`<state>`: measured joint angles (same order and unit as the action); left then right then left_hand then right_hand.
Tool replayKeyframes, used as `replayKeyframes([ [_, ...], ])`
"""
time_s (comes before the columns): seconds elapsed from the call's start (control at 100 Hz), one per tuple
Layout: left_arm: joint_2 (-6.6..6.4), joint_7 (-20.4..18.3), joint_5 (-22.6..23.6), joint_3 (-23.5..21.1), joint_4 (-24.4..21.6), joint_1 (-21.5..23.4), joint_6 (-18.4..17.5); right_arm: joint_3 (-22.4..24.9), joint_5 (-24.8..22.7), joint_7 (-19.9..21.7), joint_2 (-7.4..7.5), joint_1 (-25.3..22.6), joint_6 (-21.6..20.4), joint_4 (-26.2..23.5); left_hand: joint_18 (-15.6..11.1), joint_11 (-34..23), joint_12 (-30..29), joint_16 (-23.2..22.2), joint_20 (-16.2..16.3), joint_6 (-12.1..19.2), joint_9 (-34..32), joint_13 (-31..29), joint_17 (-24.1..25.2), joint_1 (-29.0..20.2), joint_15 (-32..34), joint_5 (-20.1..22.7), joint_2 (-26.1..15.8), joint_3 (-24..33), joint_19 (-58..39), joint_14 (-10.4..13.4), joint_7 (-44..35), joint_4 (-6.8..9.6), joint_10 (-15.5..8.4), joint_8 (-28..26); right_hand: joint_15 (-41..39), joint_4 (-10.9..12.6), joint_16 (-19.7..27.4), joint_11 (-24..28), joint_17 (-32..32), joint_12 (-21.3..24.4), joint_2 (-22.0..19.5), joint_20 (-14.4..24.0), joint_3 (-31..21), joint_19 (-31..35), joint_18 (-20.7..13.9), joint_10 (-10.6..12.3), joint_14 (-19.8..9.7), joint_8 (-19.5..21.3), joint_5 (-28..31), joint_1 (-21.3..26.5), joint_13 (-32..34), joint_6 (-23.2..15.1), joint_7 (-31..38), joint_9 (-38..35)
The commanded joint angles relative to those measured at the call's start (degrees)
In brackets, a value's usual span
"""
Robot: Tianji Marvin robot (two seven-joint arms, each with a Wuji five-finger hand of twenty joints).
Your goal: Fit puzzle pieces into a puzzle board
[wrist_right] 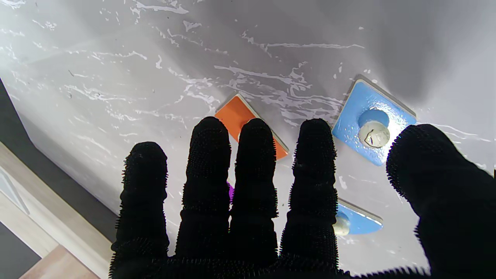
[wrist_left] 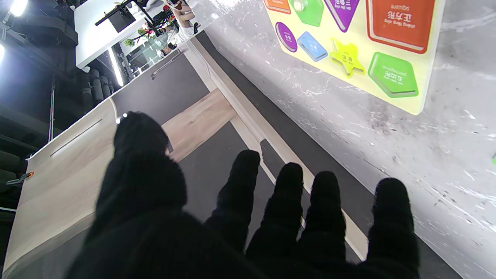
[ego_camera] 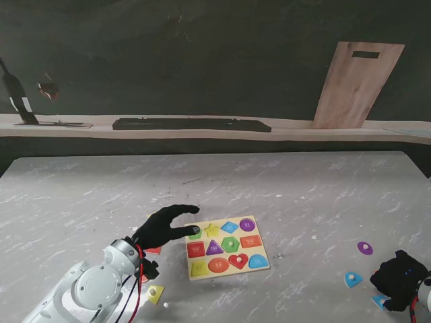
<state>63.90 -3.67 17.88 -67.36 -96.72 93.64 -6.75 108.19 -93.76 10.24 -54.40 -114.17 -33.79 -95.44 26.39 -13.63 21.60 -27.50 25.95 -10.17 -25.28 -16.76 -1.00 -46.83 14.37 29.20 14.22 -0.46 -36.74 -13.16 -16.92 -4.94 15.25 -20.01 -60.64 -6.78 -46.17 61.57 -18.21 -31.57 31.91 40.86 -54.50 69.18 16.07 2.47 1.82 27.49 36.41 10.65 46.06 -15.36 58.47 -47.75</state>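
Puzzle board (ego_camera: 227, 268), a yellow wooden rectangle with coloured shape recesses, lies flat on the grey marbled table (ego_camera: 283, 188), slightly rotated, near the middle of the table's nearer half. Visible in its recesses: green pentagon (wrist_left: 392, 75), yellow star (wrist_left: 347, 57), blue diamond (wrist_left: 312, 45), purple circle (wrist_left: 286, 36), and an orange-red square (wrist_left: 401, 19).

Left hand (ego_camera: 163, 227), in a black glove, hovers at the board's left far corner, with a fingertip over the green pentagon's position. Fingers are spread apart and extended; nothing is held.

Right hand (ego_camera: 399, 278), also in a black glove, sits at the table's right near corner. Fingers (wrist_right: 209, 162) are extended, apart, and grip nothing. Under and just beyond them lie loose pieces: a blue square piece with a white knob (wrist_right: 372, 122), an orange piece (wrist_right: 248, 124) partly hidden, and a blue fan-shaped piece (wrist_right: 358, 223).

Further loose pieces: a purple oval piece (ego_camera: 365, 247) to the right of the board, and a yellow piece (ego_camera: 155, 293) beside the left forearm.
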Motion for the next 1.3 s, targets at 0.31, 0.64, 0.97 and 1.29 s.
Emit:
replayKeyframes([
  [0.31,0.00,-0.23,-0.28,-0.01,-0.18,0.12,0.19,-0.62,-0.14,0.54,0.08,-0.26,0.15,-0.04,-6.30,1.16,-0.26,0.38,0.97,1.79,-0.10,0.61,0.61,-0.14,-0.77,1.28,-1.06,-1.00,0.52,1.05,0.95,1.64,-0.93,0.09,-1.02,-4.25,-0.41,0.63,-0.45,-0.32,1.74,0.26,-1.53,-0.16,0.50,1.18,0.07,-2.75,2.68,3.37,1.97,-4.18,4.25,-2.71],
  [0.64,0.03,-0.01,-0.14,-0.09,-0.30,0.29,0.18,-1.91,-0.57,1.43,0.15,0.36,1.07,0.84,-6.43,1.11,-0.25,0.38,0.98,1.89,-0.09,0.53,0.54,-0.11,-0.74,1.30,-1.16,-1.01,0.46,1.10,0.86,1.63,-1.03,0.05,-1.22,-5.03,-0.39,0.69,-0.62,-0.29,1.77,0.36,-1.75,-0.20,0.58,1.35,0.00,-4.23,2.94,4.55,2.40,-5.10,5.63,-3.20],
  [0.97,0.03,-0.03,-0.18,-0.05,-0.28,0.27,0.26,-2.56,-0.13,2.41,0.01,0.54,2.14,1.27,-6.44,1.06,-0.25,0.39,0.98,1.96,-0.12,0.54,0.52,-0.09,-0.72,1.22,-1.17,-1.05,0.44,1.17,0.79,1.61,-1.04,0.05,-1.38,-6.27,-0.27,0.84,-1.03,-0.22,2.74,0.42,-3.13,-0.26,0.39,1.88,-0.32,-6.66,2.50,8.54,2.86,-7.43,8.59,-3.87],
  [1.29,0.04,0.06,-0.09,-0.12,-0.31,0.35,0.19,-3.70,1.16,3.43,-0.02,1.34,2.14,2.14,-6.38,1.11,-0.27,0.39,0.97,1.82,-0.11,0.57,0.59,-0.09,-0.74,1.31,-1.13,-1.04,0.44,1.04,0.80,1.62,-0.89,0.07,-2.29,-6.27,-0.38,0.43,-1.45,0.99,4.26,0.39,-8.33,-0.19,0.64,2.61,-0.42,-8.09,7.95,12.37,4.25,-10.20,10.04,-7.30],
])
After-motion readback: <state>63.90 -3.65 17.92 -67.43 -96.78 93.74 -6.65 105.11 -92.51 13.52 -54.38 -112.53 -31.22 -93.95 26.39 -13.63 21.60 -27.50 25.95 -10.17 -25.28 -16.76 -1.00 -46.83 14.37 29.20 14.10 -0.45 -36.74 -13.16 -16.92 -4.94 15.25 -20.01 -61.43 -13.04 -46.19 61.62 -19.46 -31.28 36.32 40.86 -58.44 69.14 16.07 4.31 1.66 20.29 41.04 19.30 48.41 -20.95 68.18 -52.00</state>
